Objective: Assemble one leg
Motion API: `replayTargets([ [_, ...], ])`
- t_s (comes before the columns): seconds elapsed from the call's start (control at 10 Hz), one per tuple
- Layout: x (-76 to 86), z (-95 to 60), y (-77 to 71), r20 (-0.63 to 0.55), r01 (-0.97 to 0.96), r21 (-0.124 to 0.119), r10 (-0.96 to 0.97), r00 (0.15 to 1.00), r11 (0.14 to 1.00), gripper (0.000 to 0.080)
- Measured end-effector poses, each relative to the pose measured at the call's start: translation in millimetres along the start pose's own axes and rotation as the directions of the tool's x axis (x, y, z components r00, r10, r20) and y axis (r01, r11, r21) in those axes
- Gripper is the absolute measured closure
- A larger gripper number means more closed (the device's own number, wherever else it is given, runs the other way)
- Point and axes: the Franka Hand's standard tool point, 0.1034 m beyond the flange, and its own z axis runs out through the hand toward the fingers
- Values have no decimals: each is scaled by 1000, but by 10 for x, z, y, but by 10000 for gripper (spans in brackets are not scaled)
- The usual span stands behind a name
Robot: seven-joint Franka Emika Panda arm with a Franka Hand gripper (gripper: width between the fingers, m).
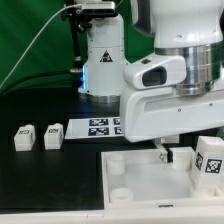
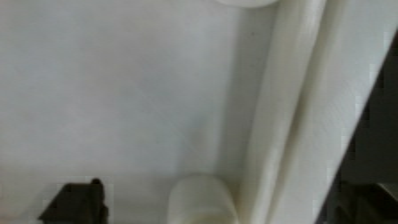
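Your black table [image 1: 40,170] fills the scene, with the white arm [image 1: 170,70] reaching down from the back. In front lies the big white panel [image 1: 140,195]. The two round corner sockets [image 1: 118,162] you can see plainly are bare. Behind the panel sits the marker board [image 1: 100,125]. A leg [image 1: 22,138] and a second leg [image 1: 52,135] stand loose on the table toward the exterior view's left, well apart from the panel. A third leg [image 1: 210,160] stands upright at the panel's side on the exterior view's right; you cannot tell whether it sits in a socket. The claw [image 1: 163,152] hangs low over the panel, fingers apart and holding nothing. The wrist view shows one dark fingertip [image 2: 75,200] at each side, with only bare panel and a socket ahead. In my judgement no leg is clearly fitted yet, so you still have to pick one up, carry it over and seat it.
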Motion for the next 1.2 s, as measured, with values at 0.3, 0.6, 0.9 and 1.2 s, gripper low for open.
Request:
replayTargets([
  [0.3,273,-264,-31,-2,5,7,-5,1000,1000,150],
  [0.6,392,-206,-31,-11,6,9,-6,1000,1000,150],
  [0.9,517,-157,-45,-22,10,11,-10,1000,1000,150],
  [1.2,514,-155,-43,-21,10,11,-10,1000,1000,260],
])
